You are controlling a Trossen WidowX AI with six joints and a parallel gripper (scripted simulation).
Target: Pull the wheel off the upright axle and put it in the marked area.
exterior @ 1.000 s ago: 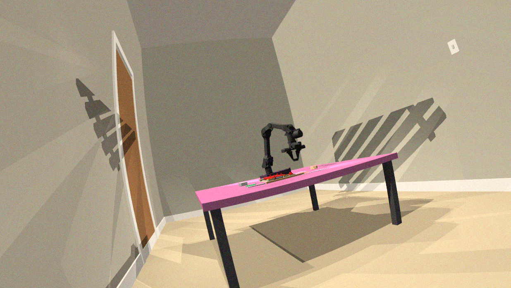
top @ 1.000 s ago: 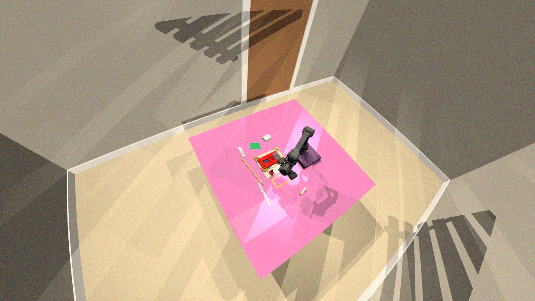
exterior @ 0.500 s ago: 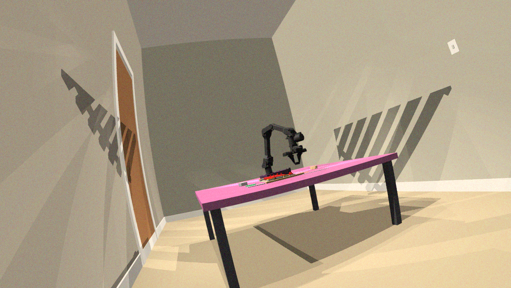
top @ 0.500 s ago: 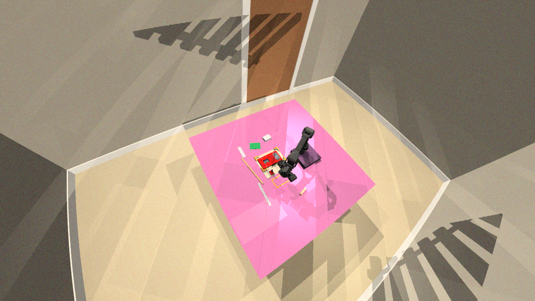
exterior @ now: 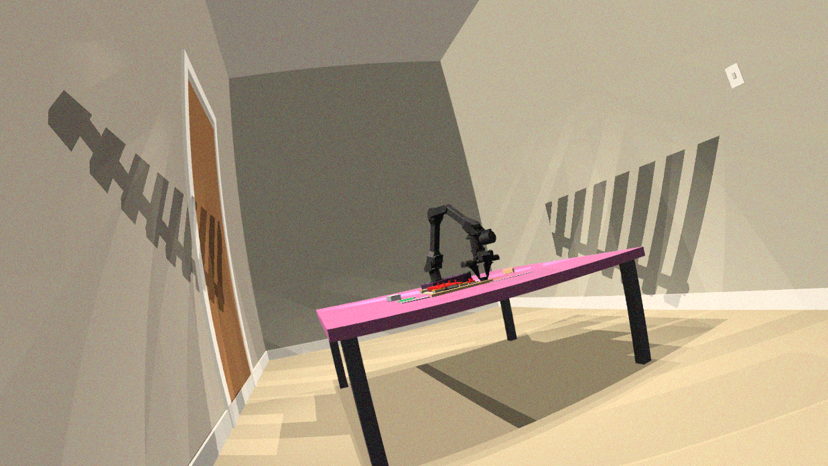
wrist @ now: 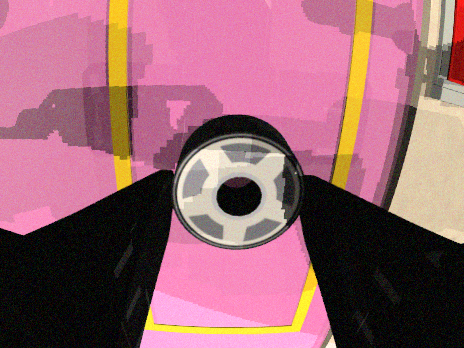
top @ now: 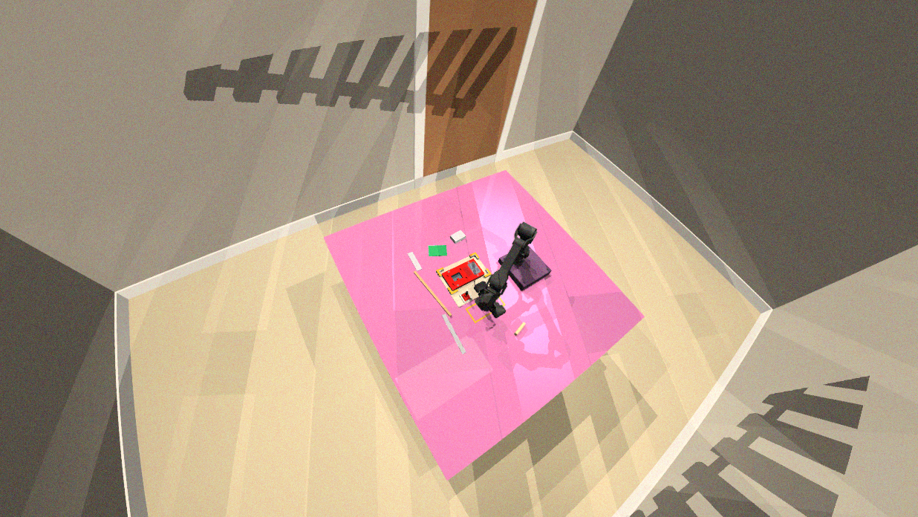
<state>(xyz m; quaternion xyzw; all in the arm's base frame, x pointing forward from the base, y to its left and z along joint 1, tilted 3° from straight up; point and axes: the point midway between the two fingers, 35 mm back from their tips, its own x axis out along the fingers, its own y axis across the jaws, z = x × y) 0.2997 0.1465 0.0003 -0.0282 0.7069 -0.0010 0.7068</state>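
My gripper (wrist: 238, 186) (exterior: 483, 278) is shut on the wheel, with one finger on each side of it. The wheel (wrist: 234, 227) has a black tyre and a pale spoked face with a dark centre hole, turned up to the wrist camera. It is off the axle and low over the marked area. Whether its underside touches the table cannot be told. The marked area is a yellow outline (wrist: 118, 65) (top: 471, 316) on the pink table, seen on both sides of the wheel and below it in the wrist view. The small red axle block (top: 466, 296) stands beside it; its axle is hard to make out.
A pale board (wrist: 430, 155) lies close to the marked area, with a red panel (top: 451, 281) on it. A wooden stick (top: 431, 293), a pale strip (top: 453, 333) and a small tan block (top: 519, 328) (exterior: 508, 270) lie nearby. A green square (top: 437, 250) and white block (top: 457, 237) lie farther off.
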